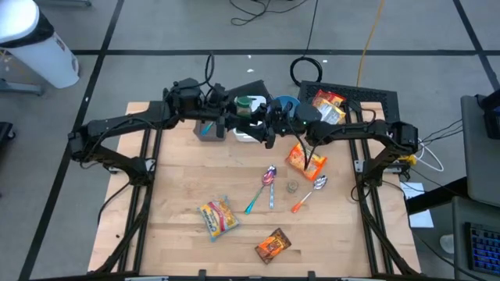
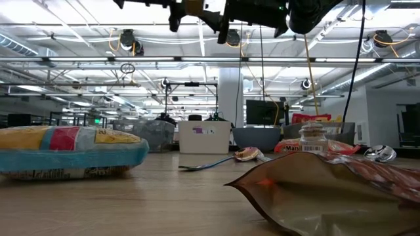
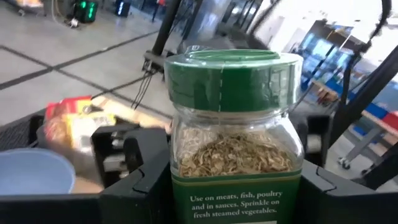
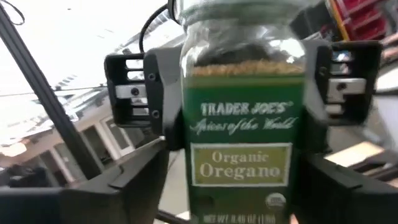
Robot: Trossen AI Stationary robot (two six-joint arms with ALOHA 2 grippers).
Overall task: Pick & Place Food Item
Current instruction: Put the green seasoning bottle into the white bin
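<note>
Wooden table in a bright workshop, snack bags and spoons scattered

A green-lidded oregano jar hung above the back edge, left pincer clamped on it, right pincer apart around it

Oregano jar: clear glass, green lid, green label with white lettering and a cream panel; dried herb inside is tan-green.
Fingers flanking it: dark, nearly black.
Bowl: light blue.
Spoons: one teal handle, one orange (bowls of both metallic).
Snack packets: orange, yellow with red, brown-orange.
Table: pale wood grain.
</note>
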